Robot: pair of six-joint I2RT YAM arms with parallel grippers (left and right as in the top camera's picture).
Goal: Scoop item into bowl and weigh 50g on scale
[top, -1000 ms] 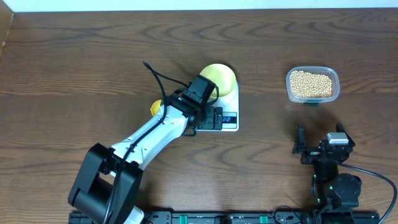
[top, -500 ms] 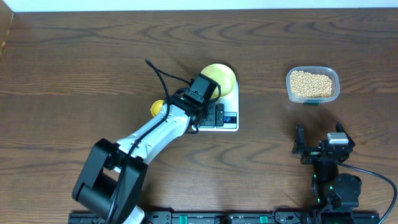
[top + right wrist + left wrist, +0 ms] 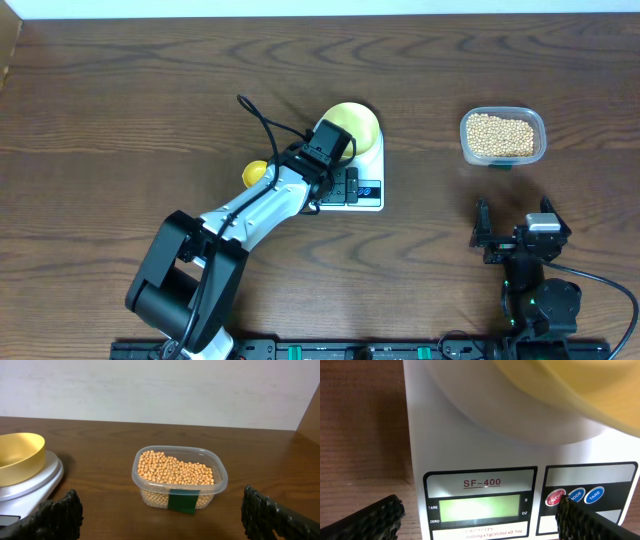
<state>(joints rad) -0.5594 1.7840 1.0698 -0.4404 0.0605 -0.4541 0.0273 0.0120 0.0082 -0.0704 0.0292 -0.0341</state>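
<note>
We find the scale [image 3: 372,165] at the middle of the table [image 3: 120,120], with the bowl [image 3: 358,122] sitting on its far end. The scoop [image 3: 254,173] lies just left of the scale, partly under the left arm. The left gripper [image 3: 480,527] is over the scale's near end. Well to the right stands the tub [image 3: 541,137] with the beans [image 3: 500,133] in it. The right gripper [image 3: 513,225] sits nearer than the tub, apart from it.

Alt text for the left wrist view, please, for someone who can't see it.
Close-up of the white scale, its green display lit with no digits readable, framed by the open left gripper, one fingertip beside the red button. The pale yellow bowl, blurred, sits on the platform at top right.
</note>
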